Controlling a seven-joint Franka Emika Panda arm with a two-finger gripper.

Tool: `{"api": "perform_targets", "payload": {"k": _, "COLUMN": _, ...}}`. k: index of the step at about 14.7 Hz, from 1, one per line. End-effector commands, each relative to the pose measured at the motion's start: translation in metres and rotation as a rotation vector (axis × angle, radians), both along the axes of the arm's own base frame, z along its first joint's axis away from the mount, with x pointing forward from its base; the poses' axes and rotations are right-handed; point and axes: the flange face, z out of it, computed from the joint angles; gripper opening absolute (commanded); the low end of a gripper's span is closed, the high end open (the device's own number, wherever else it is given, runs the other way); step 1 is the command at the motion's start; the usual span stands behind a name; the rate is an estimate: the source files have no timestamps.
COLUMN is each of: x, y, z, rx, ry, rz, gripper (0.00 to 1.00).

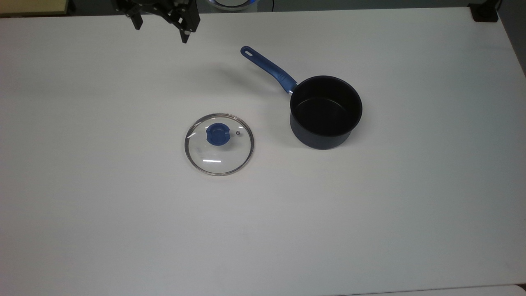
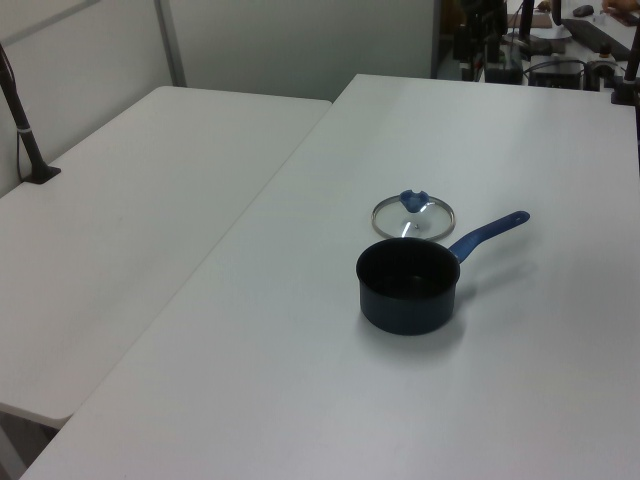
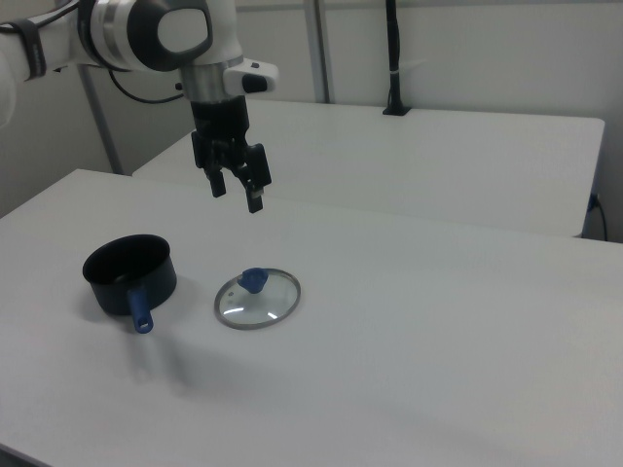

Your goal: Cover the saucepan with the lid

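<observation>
Glass lid (image 1: 219, 144) lies flat, knob up, mid-tabletop (image 1: 123, 230) beside the empty saucepan (image 1: 326, 111), so I hang my gripper (image 3: 235, 191), fingers apart, high near the far edge, ready to descend.

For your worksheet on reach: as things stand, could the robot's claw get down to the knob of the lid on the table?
Probably yes. The claw hangs open above the table, and the lid lies flat with its knob up. Nothing stands over it; the saucepan sits apart to the top view's right.
</observation>
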Motion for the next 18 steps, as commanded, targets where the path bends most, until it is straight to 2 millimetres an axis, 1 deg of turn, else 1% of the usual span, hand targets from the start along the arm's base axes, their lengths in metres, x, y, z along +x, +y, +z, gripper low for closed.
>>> {"api": "perform_targets", "payload": {"k": 1, "x": -0.003, "y": -0.012, "z": -0.006, "rx": -0.016, "ry": 0.031, "rz": 0.036, "gripper": 1.00}}
{"api": "perform_targets", "payload": {"k": 5, "x": -0.004, "y": -0.017, "z": -0.005, "rx": 0.005, "ry": 0.023, "rz": 0.053, "gripper": 1.00}}
{"api": "perform_targets", "payload": {"k": 7, "x": -0.002, "y": -0.017, "z": -0.009, "rx": 0.018, "ry": 0.026, "rz": 0.085, "gripper": 1.00}}
{"api": "perform_targets", "payload": {"k": 10, "x": 0.007, "y": -0.012, "z": -0.018, "rx": 0.043, "ry": -0.002, "rz": 0.090, "gripper": 1.00}}
{"api": "perform_targets", "payload": {"k": 11, "x": 0.011, "y": -0.010, "z": -0.026, "rx": 0.050, "ry": -0.008, "rz": 0.092, "gripper": 1.00}}
{"api": "perform_targets", "payload": {"k": 13, "x": 0.017, "y": -0.006, "z": -0.032, "rx": 0.049, "ry": -0.019, "rz": 0.100, "gripper": 1.00}}
{"api": "perform_targets", "payload": {"k": 15, "x": 0.026, "y": -0.001, "z": -0.043, "rx": 0.058, "ry": -0.030, "rz": 0.105, "gripper": 1.00}}
{"api": "perform_targets", "payload": {"k": 17, "x": 0.037, "y": 0.012, "z": -0.057, "rx": 0.072, "ry": -0.042, "rz": 0.112, "gripper": 1.00}}
{"api": "perform_targets", "payload": {"k": 18, "x": 0.041, "y": 0.013, "z": -0.060, "rx": 0.076, "ry": -0.057, "rz": 0.106, "gripper": 1.00}}
